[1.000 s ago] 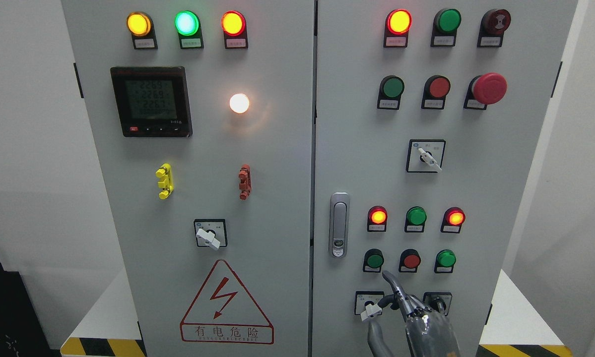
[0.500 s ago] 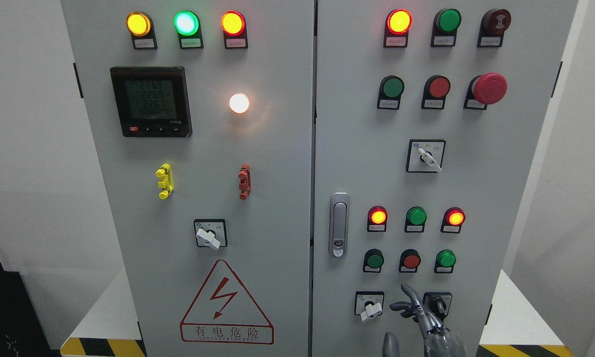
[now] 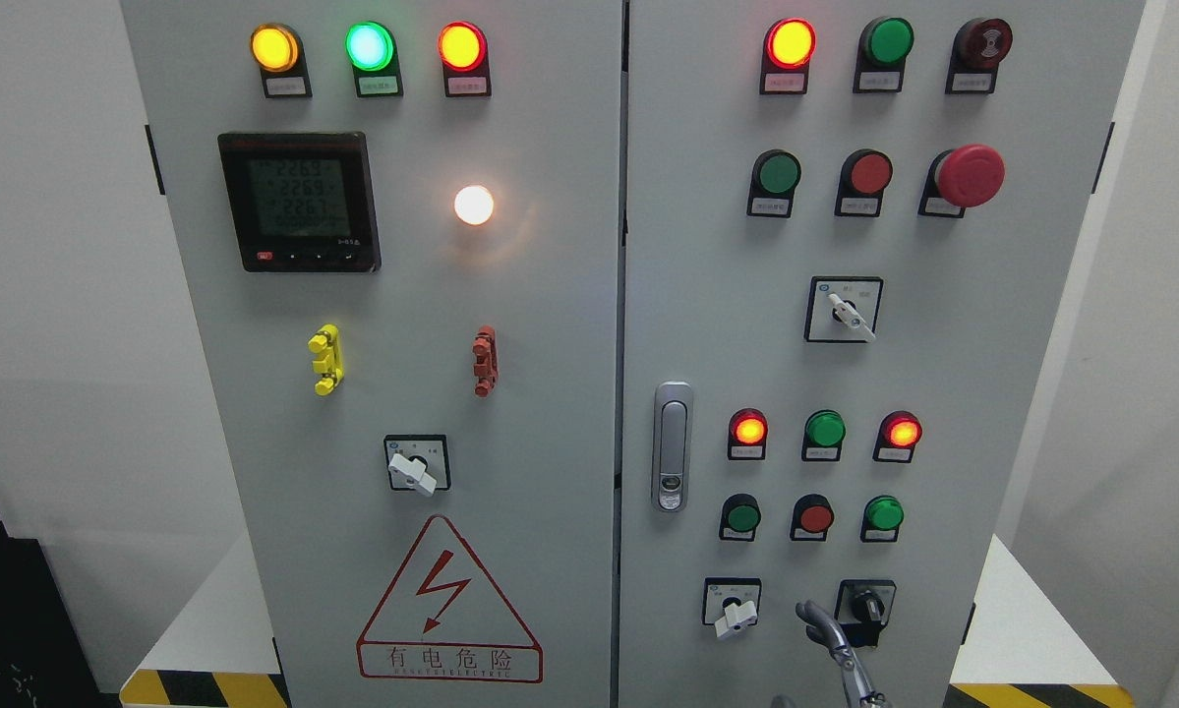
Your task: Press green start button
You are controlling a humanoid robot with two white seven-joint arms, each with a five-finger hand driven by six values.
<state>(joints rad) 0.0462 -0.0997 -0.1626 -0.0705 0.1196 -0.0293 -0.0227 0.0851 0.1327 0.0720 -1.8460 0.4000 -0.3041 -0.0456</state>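
Note:
The grey control cabinet's right door (image 3: pixel 943 393) carries a lower row of push buttons: a dark green button (image 3: pixel 742 514) on the left, a red button (image 3: pixel 814 515) in the middle and a brighter green button (image 3: pixel 884 512) on the right. Only the top of my right hand (image 3: pixel 829 634) shows, at the bottom edge below the red button. One grey finger curves upward between the two selector switches. It holds nothing and touches no button. My left hand is out of view.
A white-handled selector switch (image 3: pixel 733 609) and a black key switch (image 3: pixel 866 603) flank the hand. Above the buttons are three indicator lamps (image 3: pixel 825 429). A door handle (image 3: pixel 672 445) sits to the left. A red emergency stop (image 3: pixel 969 175) projects at the upper right.
My right hand has dropped downward and to the right, away from the dark green button, and is now mostly below the picture's edge. The lamps look unchanged.

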